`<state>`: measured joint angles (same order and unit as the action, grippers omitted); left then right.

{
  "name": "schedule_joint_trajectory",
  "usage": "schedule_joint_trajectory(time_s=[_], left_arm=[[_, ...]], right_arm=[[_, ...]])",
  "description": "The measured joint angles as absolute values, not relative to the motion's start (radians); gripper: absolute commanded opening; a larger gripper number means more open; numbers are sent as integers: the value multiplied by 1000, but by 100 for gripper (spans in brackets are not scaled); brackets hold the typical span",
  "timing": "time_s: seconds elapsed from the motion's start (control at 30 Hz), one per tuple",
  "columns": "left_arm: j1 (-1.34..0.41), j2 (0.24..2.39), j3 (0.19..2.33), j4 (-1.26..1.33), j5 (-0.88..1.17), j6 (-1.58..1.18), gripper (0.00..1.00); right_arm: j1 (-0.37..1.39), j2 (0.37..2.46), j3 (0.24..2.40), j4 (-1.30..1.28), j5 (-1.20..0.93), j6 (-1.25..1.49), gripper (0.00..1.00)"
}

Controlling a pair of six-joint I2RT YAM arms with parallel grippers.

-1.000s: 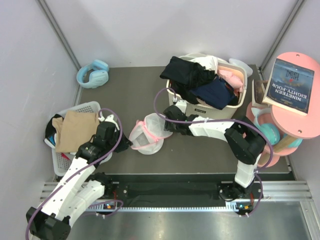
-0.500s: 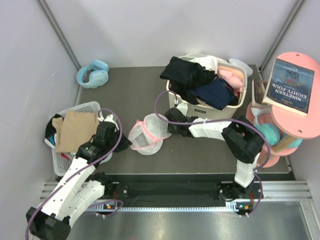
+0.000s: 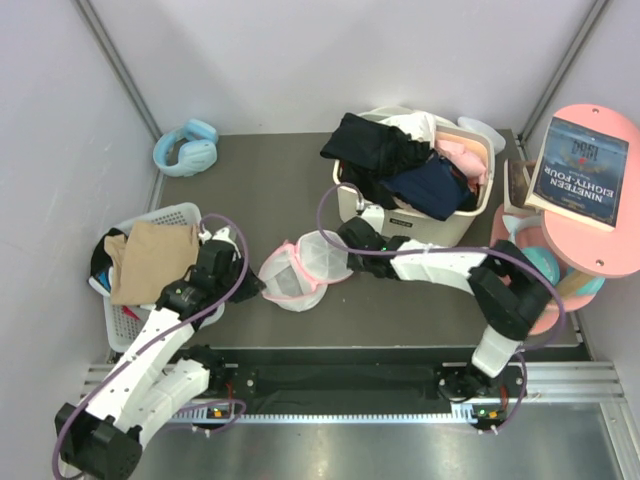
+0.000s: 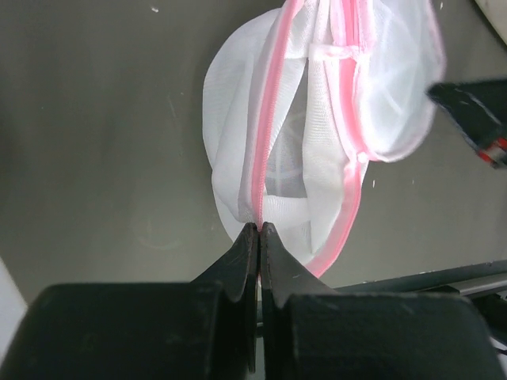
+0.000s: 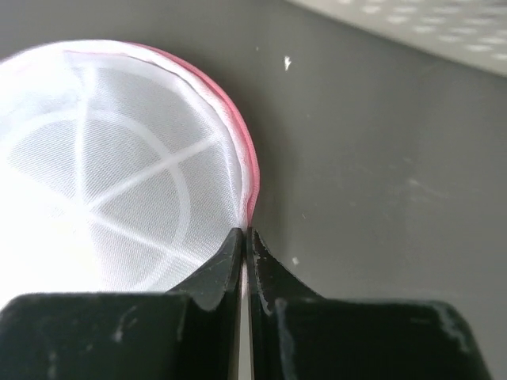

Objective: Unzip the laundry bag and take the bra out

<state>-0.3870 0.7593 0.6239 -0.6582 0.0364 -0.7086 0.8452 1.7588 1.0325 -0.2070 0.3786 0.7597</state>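
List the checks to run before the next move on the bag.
1. Left gripper shut on bag trim: ok.
2. Right gripper shut on bag rim: ok.
3. Zipper open far enough: cannot tell.
4. Bra seen inside bag: not ok; nothing dark shows through the mesh.
5. Bag apart from the cream basket: ok.

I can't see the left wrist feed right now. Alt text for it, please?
The left gripper is pinched shut on the pink zipper edge of the white mesh laundry bag, which lies gaping on the dark table. The black tip of the right gripper pokes in from the right, beside the bag's upper flap.
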Motion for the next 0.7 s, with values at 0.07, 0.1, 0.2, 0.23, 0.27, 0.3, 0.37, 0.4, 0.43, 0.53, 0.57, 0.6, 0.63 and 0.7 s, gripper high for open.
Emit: schedule_joint_trajectory(time_s=[0.07,0.1,0.2,0.23,0.27,0.3,0.37,0.4,0.43,0.53,0.57,0.6,0.63,0.7], left_arm=[[-387,783,624,-643,41,-708,0],[-387,799,624,-632,46,-708,0],[-387,842,624,-598,62,-707,0],[-387,862,624,-581,67,-706,0],[-387,883,624,-565,74,-704,0],[-387,906,624,-550,81,-703,0],[-387,947,624,-520,94,-702,0],[-387,970,624,-505,101,-700,0],[-387,991,624,-488,107,-699,0],[-387,1048,624,-426,128,-692,0],[-387,1065,624,-406,136,-691,0],[-387,1087,624,-379,146,-689,0],[-387,1109,624,-348,158,-687,0],[-387,1153,624,-296,178,-685,0]], right_arm=[[854,1679,1003,-223,402,744,0],[857,1637,993,-227,411,738,0],[875,1526,980,-225,441,715,0],[879,1504,978,-221,445,709,0],[884,1480,973,-217,448,703,0],[891,1459,966,-213,451,698,0],[903,1431,948,-199,453,678,0],[913,1419,938,-195,454,667,0],[922,1410,930,-191,455,653,0],[968,1384,921,-173,463,597,0],[987,1377,921,-161,470,574,0],[1009,1372,923,-152,480,553,0],[1030,1370,928,-151,498,536,0],[1068,1370,949,-167,535,508,0]])
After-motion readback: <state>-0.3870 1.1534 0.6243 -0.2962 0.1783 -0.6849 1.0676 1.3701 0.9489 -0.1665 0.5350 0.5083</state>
